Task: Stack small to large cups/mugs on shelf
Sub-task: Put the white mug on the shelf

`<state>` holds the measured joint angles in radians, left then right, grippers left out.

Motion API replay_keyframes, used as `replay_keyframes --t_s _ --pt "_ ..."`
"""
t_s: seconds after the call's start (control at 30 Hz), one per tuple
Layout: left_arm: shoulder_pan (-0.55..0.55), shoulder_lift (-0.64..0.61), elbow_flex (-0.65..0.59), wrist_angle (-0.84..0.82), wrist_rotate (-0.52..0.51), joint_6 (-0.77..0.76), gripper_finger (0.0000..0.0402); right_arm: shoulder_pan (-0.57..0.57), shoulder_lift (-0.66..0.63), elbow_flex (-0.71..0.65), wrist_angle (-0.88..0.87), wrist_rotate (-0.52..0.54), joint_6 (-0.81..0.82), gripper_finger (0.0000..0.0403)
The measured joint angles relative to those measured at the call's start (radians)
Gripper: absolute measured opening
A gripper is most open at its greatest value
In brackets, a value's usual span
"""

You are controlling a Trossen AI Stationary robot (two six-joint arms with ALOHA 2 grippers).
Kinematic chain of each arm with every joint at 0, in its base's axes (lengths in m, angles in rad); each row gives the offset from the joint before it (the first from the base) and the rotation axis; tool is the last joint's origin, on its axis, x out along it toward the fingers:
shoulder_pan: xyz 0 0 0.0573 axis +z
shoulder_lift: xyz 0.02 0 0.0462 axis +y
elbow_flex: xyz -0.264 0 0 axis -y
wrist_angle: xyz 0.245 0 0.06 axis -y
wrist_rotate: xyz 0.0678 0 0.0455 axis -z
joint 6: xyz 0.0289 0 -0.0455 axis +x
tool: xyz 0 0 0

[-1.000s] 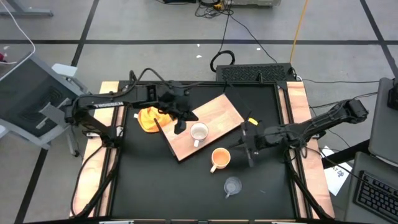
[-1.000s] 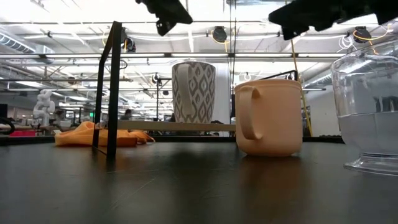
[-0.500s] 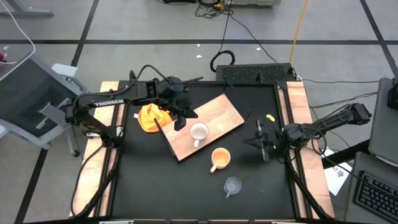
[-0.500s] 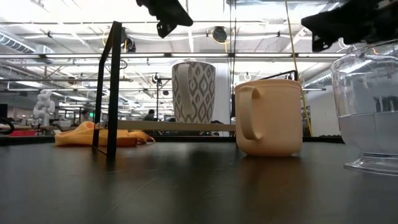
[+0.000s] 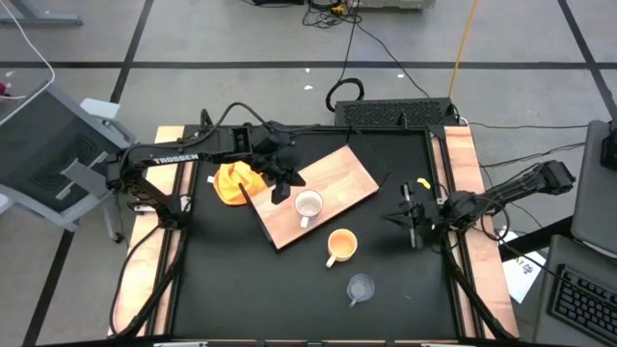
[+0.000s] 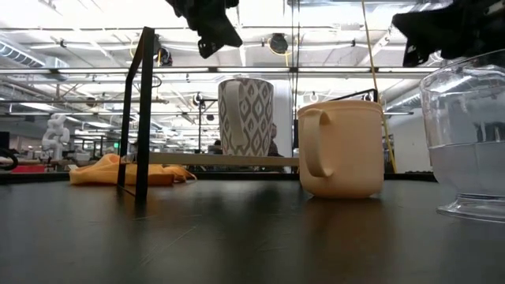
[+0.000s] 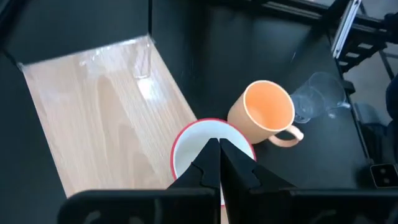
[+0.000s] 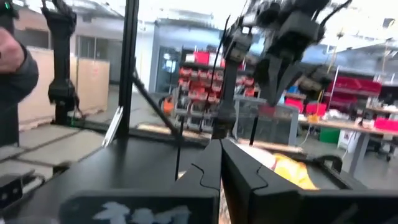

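Left pincer (image 5: 281, 190) hovers closed over the white mug (image 5: 308, 205) on the shelf (image 5: 337, 173); right pincer (image 5: 413, 224) closed, empty. Nothing stacked yet.

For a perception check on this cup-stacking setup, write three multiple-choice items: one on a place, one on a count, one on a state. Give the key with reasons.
1. Where does the white mug stand?
A. on the wooden board
B. on the black tabletop
C. on the cloth

2. How many cups or mugs are in view?
A. two
B. three
C. four

3. How are the left gripper's fingers?
A. wide open
B. closed on a mug
C. shut, holding nothing

Key: 1 A, the high view shows it on the board. 2 B, the white mug, the orange mug and the clear glass cup. 3 C, the left wrist view shows its fingers pressed together above the white mug.
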<state>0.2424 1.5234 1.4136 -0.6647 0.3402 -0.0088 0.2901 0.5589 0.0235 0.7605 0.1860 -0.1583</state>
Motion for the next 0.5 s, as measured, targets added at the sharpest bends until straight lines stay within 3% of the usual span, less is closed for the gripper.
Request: replay_keyframes --t_s 0.2,0.5 --pt "0.005 0.054 0.007 0.0 -0.001 -0.003 0.0 0.0 0.005 -0.002 -0.004 -0.003 0.007 0.0" --pt "0.011 0.211 0.187 -0.176 -0.009 0.017 0.0 0.0 0.022 -0.003 -0.01 -0.004 0.012 0.0"
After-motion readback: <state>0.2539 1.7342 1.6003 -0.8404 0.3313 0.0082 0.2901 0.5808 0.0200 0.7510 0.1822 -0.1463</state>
